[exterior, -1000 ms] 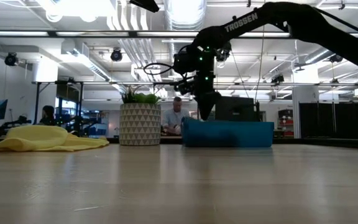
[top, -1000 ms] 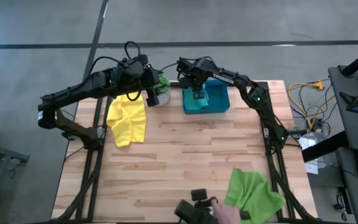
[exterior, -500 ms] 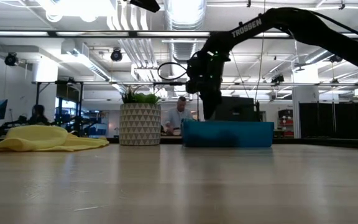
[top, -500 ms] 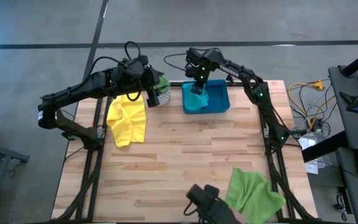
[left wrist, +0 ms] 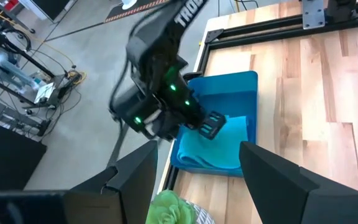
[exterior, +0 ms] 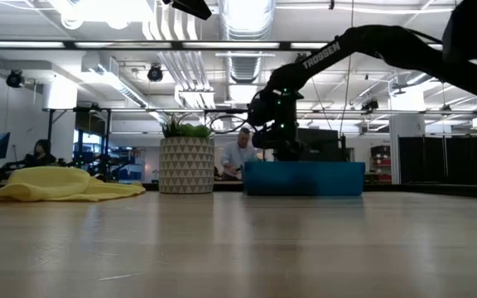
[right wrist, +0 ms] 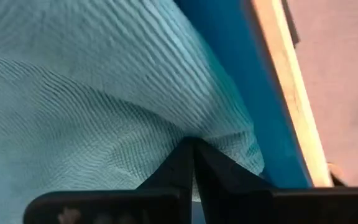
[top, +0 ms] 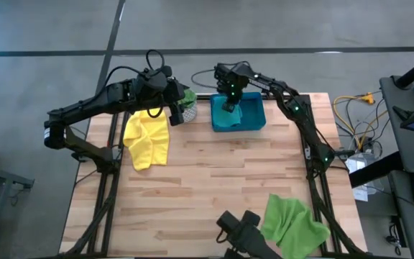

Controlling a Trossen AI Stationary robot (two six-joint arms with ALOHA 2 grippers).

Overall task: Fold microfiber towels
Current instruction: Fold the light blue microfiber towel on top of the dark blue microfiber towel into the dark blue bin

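Teal towel [left wrist: 219, 146] lies in blue tray [top: 254, 119] at table's far edge, directly under right gripper [top: 229, 103]. Right arm reaches over tray from right side, wrist pitched down into it; jaws together, pinching fold of teal cloth near tray wall. Judged next: lift straight up, clear of wall. Left gripper [top: 172, 112] nearby, beside plant [top: 186, 101], above yellow towel [top: 147, 137]; jaws apart, empty. Green towel [top: 293, 223] at near right edge.
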